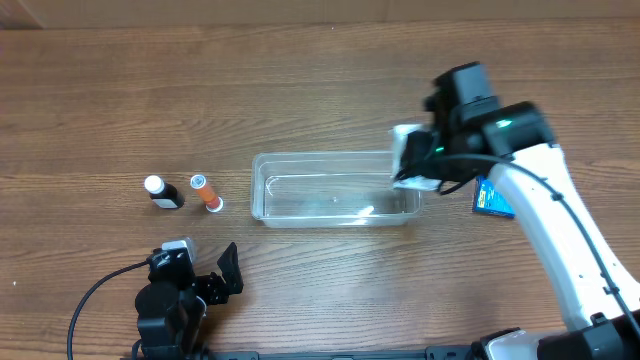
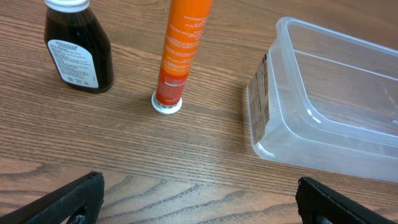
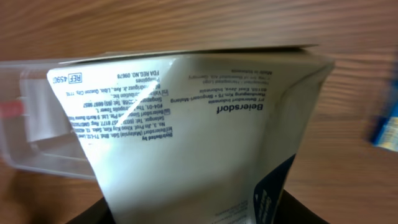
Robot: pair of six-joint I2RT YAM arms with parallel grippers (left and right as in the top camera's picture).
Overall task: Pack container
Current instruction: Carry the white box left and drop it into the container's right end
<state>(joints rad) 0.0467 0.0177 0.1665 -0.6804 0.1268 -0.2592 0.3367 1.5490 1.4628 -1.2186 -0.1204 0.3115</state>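
Observation:
The clear plastic container lies mid-table, long side left to right, with nothing inside; it also shows in the left wrist view and the right wrist view. My right gripper is partly open around a white carton with printed text and a dark blue corner, held over the container's right end. The carton fills the right wrist view. My left gripper is open and empty near the front edge, its dark fingertips wide apart over bare wood.
A dark bottle with a white cap and an orange tube stand left of the container. A blue carton lies on the table right of the container, under my right arm.

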